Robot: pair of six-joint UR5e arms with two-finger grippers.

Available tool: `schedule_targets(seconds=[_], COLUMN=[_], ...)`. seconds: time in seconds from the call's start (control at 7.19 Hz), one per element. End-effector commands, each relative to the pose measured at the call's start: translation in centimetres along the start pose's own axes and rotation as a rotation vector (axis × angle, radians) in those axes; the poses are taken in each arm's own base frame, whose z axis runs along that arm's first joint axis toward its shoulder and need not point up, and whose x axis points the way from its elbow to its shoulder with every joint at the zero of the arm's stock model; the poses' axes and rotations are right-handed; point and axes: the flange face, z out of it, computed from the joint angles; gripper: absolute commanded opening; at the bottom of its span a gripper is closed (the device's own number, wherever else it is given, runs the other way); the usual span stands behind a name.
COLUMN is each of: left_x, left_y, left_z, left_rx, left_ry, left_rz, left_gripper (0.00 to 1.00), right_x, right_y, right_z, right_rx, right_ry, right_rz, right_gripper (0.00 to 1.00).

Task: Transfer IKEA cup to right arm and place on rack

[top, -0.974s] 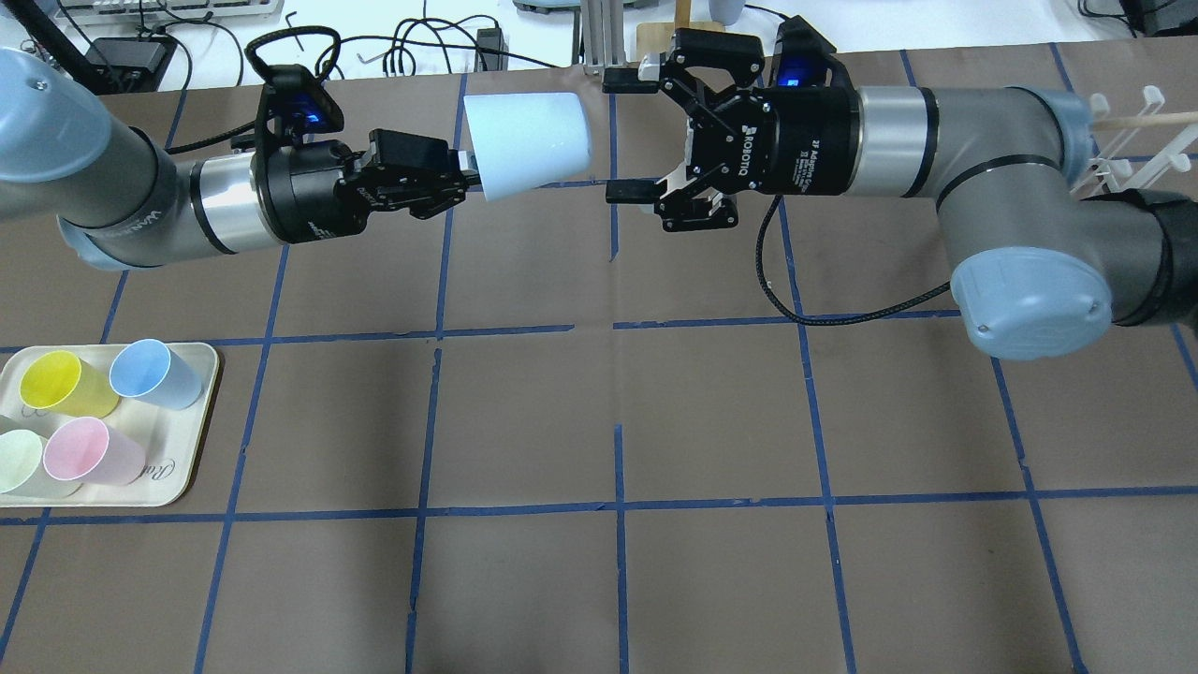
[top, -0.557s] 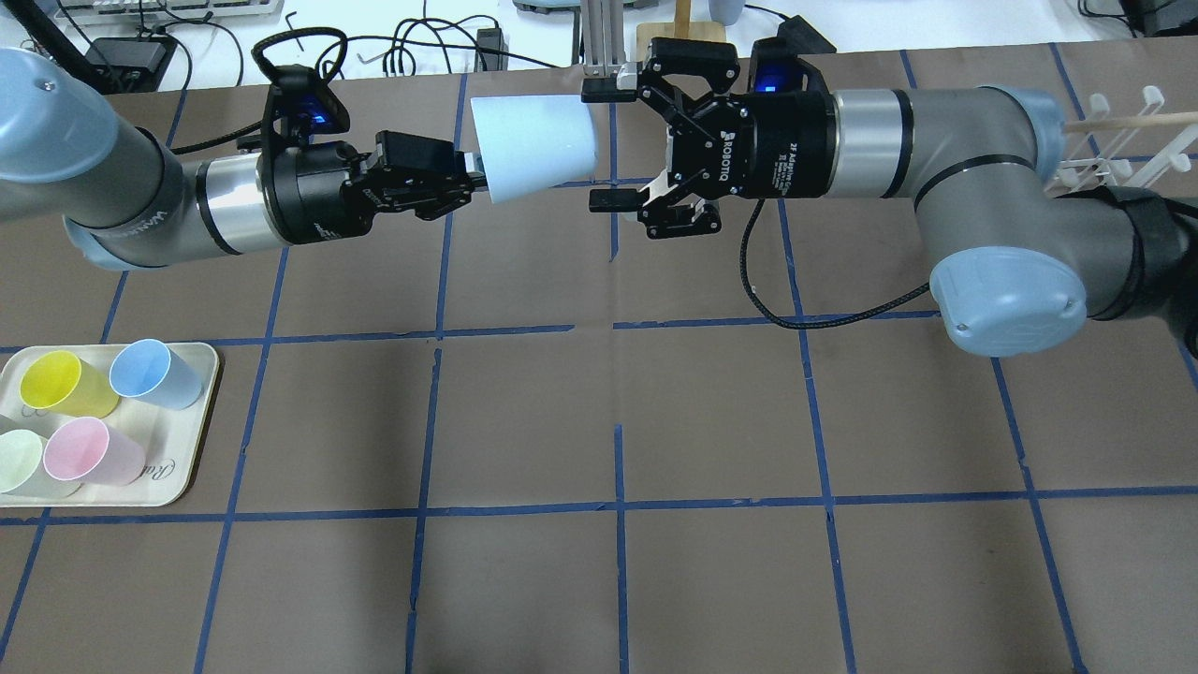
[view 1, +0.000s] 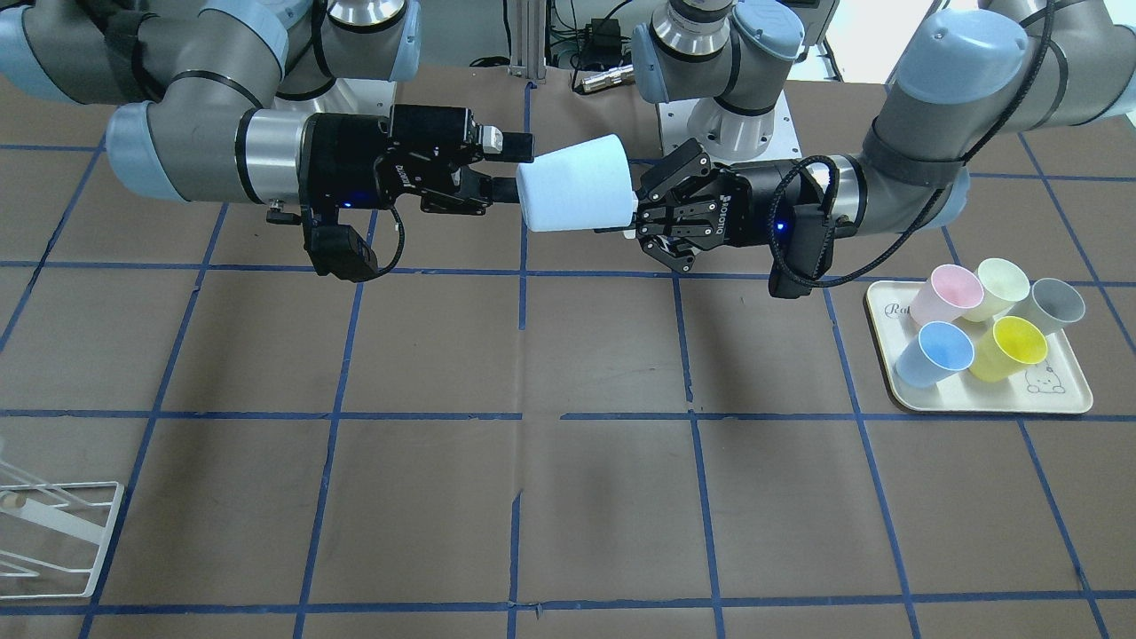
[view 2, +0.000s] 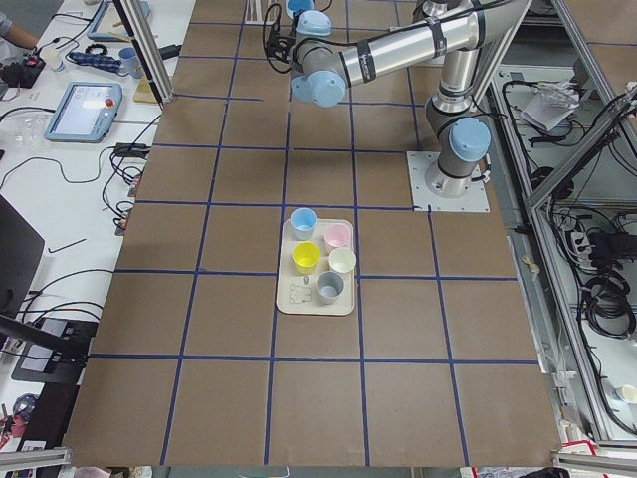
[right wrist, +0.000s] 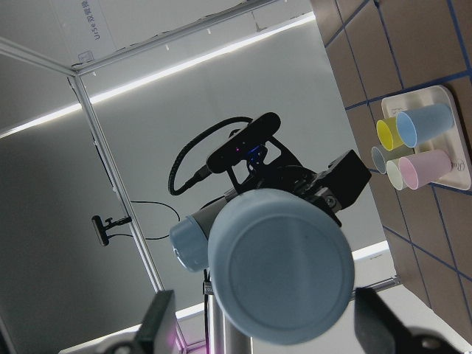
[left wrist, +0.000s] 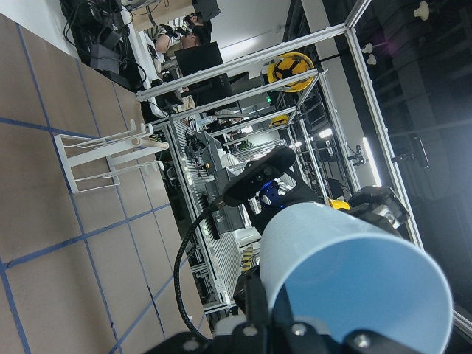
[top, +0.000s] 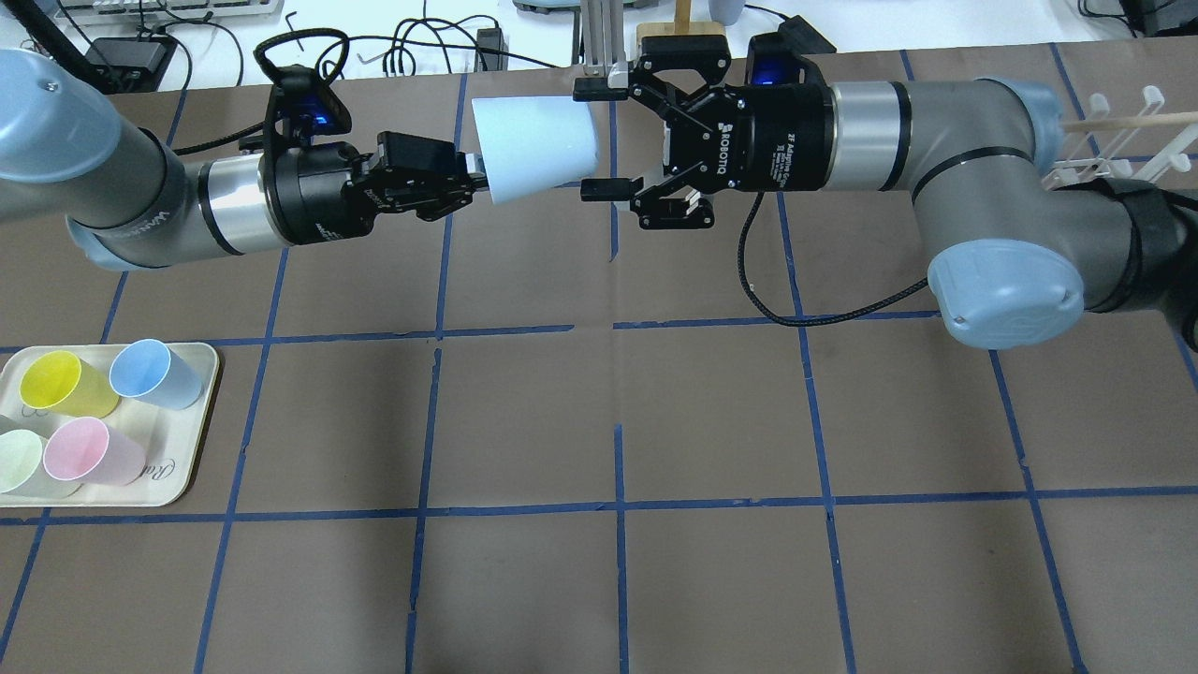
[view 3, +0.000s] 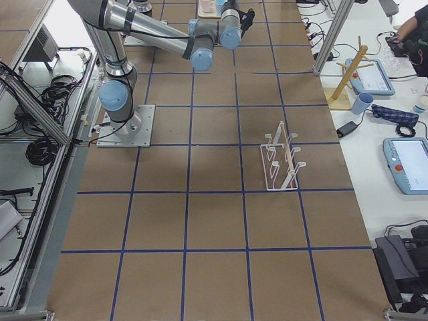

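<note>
The pale blue IKEA cup (top: 533, 145) is held sideways in the air over the far middle of the table. My left gripper (top: 475, 178) is shut on its rim wall, and the cup's mouth shows at the lower right of the left wrist view (left wrist: 346, 273). The right arm's gripper (top: 599, 140) is open, with its two fingers on either side of the cup's closed base (right wrist: 280, 265), not touching it. From the front the cup (view 1: 577, 195) sits between the right gripper (view 1: 516, 169) and the left gripper (view 1: 635, 209). The white rack (top: 1123, 140) stands at the far right, behind the right arm.
A cream tray (top: 187, 449) at the near left holds a yellow cup (top: 56, 384), a blue cup (top: 150, 373), a pink cup (top: 89, 451) and others. The rack also shows in the exterior right view (view 3: 281, 160). A wooden mug stand (view 3: 348, 73) is off the table.
The right gripper has moved left toward the cup, so its open fingers now flank the base. The left gripper and cup have barely shifted.
</note>
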Motion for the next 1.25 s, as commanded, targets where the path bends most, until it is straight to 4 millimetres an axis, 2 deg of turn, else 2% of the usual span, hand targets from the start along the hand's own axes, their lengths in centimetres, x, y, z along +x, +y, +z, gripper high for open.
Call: schedule_targets(seconds=[0.0,0.14,0.42,0.56,0.7,0.84,0.97,1.11], left_x=[0.01,0.16,0.17,0.21,0.22,0.31,0.71,0.45], left_y=[0.13,0.18,0.19,0.16,0.17,0.09,-0.22,-0.05], left_z=[0.15,0.15,0.15,0.15,0.15,0.14,0.12,0.13], left_rx=[-0.009,-0.01,-0.012,-0.014,-0.015,-0.017,-0.017,-0.017], left_ry=[0.002,0.002,0.002,0.002,0.002,0.002,0.001,0.002], left_rz=[-0.003,-0.002,-0.005,-0.005,-0.006,0.0,0.012,0.006], left_gripper=[0.0,0.0,0.0,0.1,0.45,0.89,1.0,1.0], right_x=[-0.68,-0.72,-0.66,-0.74,-0.57,-0.71,-0.94,-1.25], right_y=[-1.78,-1.55,-1.5,-1.5,-1.68,-1.62,-1.48,-1.48], right_z=[0.45,1.15,1.15,1.15,1.16,1.16,1.16,0.85], right_rx=[-0.007,-0.019,-0.019,-0.019,-0.019,-0.02,-0.02,-0.017], right_ry=[0.007,0.014,0.016,0.016,0.014,0.013,0.01,0.002], right_rz=[0.009,0.027,0.034,0.032,0.037,0.04,0.061,0.064], right_gripper=[0.86,0.85,0.68,0.59,0.56,0.55,0.55,0.55])
